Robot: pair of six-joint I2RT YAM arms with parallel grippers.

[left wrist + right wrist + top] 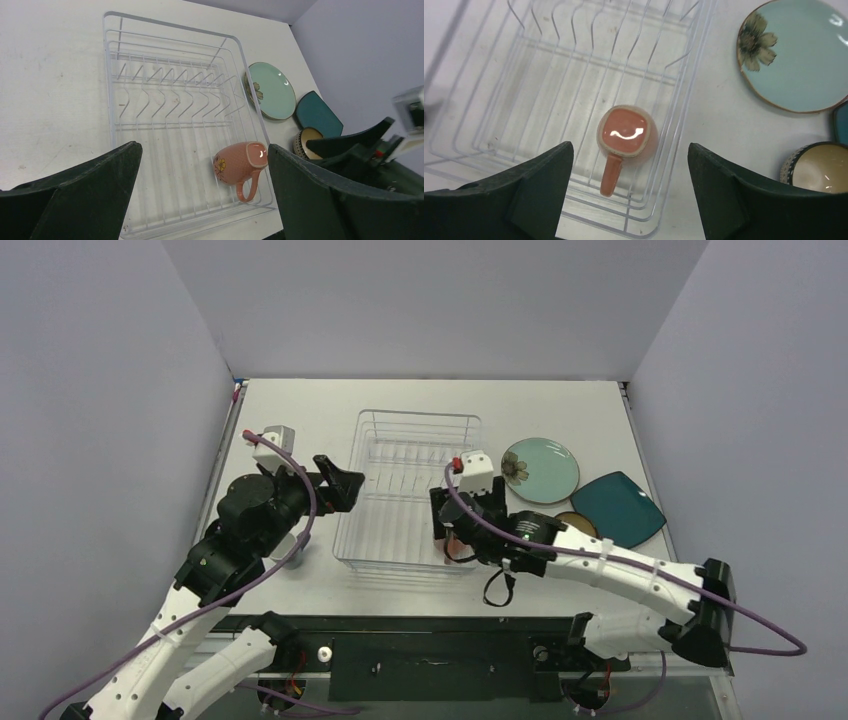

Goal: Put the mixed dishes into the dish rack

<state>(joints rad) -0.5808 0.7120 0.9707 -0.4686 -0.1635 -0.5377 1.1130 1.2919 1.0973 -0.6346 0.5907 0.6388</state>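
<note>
Worktop (300, 410): white, with walls along its left, far and right edges.
Rack (420, 415) (107, 75) (574, 50): silver wire basket in the middle of the worktop, long sides running from the far edge toward the near edge. A row of upright prongs fills its far half.
Salmon mug (455, 544) (239, 165) (626, 131): inside the rack, in the corner toward the near and right edges. It stands with a glossy flat end up and its handle pointing at the near edge.
Right tool (455, 525) (629, 145): released, with the fingers spread wide. It hangs over the salmon mug, which shows between the fingers from the wrist view, and grips nothing.
Left tool (345, 485) (201, 145): released and empty, fingers wide apart. It is held beside the rack's left wall, facing across the basket.
Pale plate (540, 470) (270, 90) (796, 55): round teal with a flower mark, flat on the worktop just beside the rack's right wall.
Dark plate (618, 508) (317, 115) (841, 122): squarish teal, flat, close to the right edge and just beside the pale plate.
Bowl (575, 523) (307, 140) (819, 167): brown with a tan inside, upright, between the rack and the dark plate.
Grey mug (290, 545): mostly hidden under the left arm, left of the rack toward the near edge. Its pose cannot be told.
</note>
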